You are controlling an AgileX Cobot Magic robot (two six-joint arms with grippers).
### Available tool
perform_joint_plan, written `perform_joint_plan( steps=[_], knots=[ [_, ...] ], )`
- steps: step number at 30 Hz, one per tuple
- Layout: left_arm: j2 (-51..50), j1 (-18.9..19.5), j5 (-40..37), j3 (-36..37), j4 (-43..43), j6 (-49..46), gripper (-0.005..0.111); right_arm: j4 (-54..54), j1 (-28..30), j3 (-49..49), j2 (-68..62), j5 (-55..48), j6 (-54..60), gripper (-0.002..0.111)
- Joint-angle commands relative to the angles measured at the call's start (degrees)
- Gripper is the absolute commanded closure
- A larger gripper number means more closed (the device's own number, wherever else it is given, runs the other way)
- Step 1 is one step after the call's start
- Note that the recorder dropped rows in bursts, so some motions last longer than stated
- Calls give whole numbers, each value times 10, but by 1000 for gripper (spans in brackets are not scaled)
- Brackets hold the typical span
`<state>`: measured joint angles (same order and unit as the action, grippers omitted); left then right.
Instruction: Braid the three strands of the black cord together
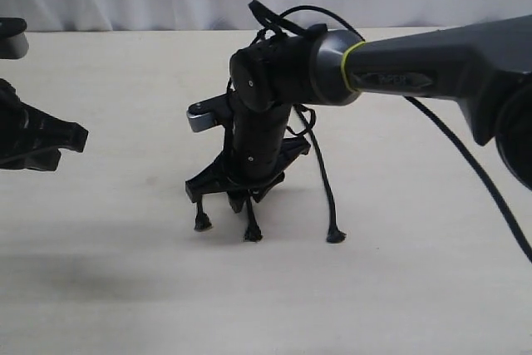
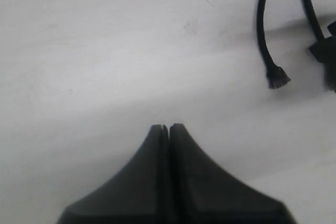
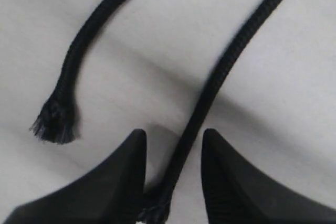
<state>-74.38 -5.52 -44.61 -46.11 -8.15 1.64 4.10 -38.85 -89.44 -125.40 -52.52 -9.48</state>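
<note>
The black cord hangs down behind my right arm, and its joined end is hidden by the wrist. Its three strands end in frayed knobs on the table: a left one (image 1: pixel 202 224), a middle one (image 1: pixel 252 234) and a right one (image 1: pixel 336 237). My right gripper (image 1: pixel 235 202) points down over the left two ends. In the right wrist view it (image 3: pixel 173 137) stands open with one strand (image 3: pixel 210 90) running between its fingers, not pinched. A second strand's frayed end (image 3: pixel 55 124) lies beside one finger. My left gripper (image 2: pixel 168 127) is shut on nothing, well short of a frayed strand end (image 2: pixel 278 77).
The pale wooden table (image 1: pixel 116 288) stretches all around, with a white curtain behind it. My left arm (image 1: pixel 37 139) waits at the far left edge. The right arm's thick smooth cable (image 1: pixel 465 164) trails off to the right.
</note>
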Motion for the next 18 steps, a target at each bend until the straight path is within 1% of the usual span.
perform_joint_plan(
  steps=[1,2,4,5,6,13,18],
  knots=[
    [0,-6,2,-3,-5,3,107,-13,0,2,-7,4,0,75],
    [0,-6,2,-3,-5,3,107,-14,0,2,-9,4,0,76],
    [0,-6,1,-3,-5,3,107,-21,0,2,-10,3,1,86],
    [0,-6,1,-3,-5,3,107,-26,0,2,-10,3,5,92],
    [0,-6,1,-3,-5,3,107,-31,0,2,-10,3,9,103],
    [0,-6,0,-3,-5,1,107,-55,7,-8,33,-20,31,104],
    [0,-6,-4,-3,-5,1,107,-95,40,-11,66,-46,47,104]
  ],
)
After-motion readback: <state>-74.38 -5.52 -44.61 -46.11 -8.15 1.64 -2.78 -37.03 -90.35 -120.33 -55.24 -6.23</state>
